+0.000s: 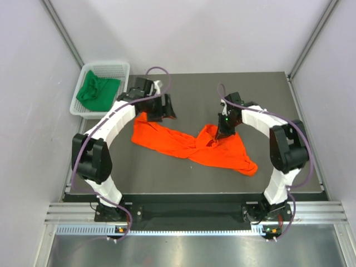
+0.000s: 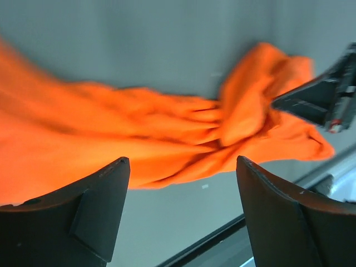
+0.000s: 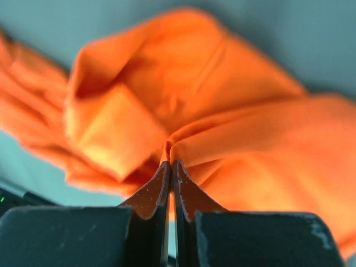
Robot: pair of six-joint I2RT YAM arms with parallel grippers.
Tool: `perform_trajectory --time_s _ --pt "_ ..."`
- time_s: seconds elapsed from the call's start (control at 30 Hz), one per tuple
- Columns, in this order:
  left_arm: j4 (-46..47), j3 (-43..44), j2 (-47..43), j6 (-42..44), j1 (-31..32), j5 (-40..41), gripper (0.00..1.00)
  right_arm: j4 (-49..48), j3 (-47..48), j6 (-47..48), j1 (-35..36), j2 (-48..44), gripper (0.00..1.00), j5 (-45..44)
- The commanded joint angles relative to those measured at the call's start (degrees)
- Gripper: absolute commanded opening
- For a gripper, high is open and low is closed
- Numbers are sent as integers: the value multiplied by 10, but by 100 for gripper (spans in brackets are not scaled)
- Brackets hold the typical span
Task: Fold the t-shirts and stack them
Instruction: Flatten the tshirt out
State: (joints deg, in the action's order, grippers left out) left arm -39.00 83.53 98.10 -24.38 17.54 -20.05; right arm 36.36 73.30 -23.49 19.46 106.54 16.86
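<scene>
Orange cloth is laid in a twisted, crumpled band across the middle of the dark table (image 1: 267, 94): from above, the orange t-shirt (image 1: 192, 146) is seen to run from a 10 o'clock end near the left arm to a 4 o'clock end near the right arm, with a knot-like twist at its centre. The right gripper (image 1: 221, 133) is set down on the cloth just to the 1 o'clock side of that twist. In the right wrist view its jaws are seen pressed tight together, and a thin pinch of the orange fabric is caught between the tips, with folds radiating from the pinch. The left gripper (image 1: 161, 108) is placed at the shirt's 11 o'clock end. In the left wrist view its two dark fingers (image 2: 100, 189) are spread wide with nothing gripped between them; the shirt is seen beyond them, blurred, and whether it is touched cannot be told. The green t-shirt (image 1: 97, 90) is bunched inside the white mesh basket (image 1: 119, 67), which is set at the table's 10 o'clock corner, well apart from the orange one
</scene>
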Motion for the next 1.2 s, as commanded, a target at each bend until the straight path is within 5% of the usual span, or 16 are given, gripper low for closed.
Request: perform_trajectory --time_s 0.0,0.27,0.43,0.53,0.57,0.67,0.93,1.17 --pt "119 17 38 -10 64 -69 82 -2 -28 7 4 -94 0 13" --pt "152 117 202 0 166 -43 75 -30 -119 -16 5 -192 0 19" --pt "119 140 273 6 172 -27 65 -32 -148 -25 4 -241 0 21" --pt "117 135 289 7 177 -38 48 -31 -174 -31 5 -270 0 24" --pt "117 134 289 4 178 -38 28 -27 -178 -31 5 -280 0 25" --pt "127 132 269 -9 177 -6 0 -12 -199 -36 6 -317 0 27" --pt "98 306 196 22 177 123 0 29 -285 -41 36 -470 0 39" --pt "163 410 129 46 177 136 0 38 -349 -69 59 -609 0 57"
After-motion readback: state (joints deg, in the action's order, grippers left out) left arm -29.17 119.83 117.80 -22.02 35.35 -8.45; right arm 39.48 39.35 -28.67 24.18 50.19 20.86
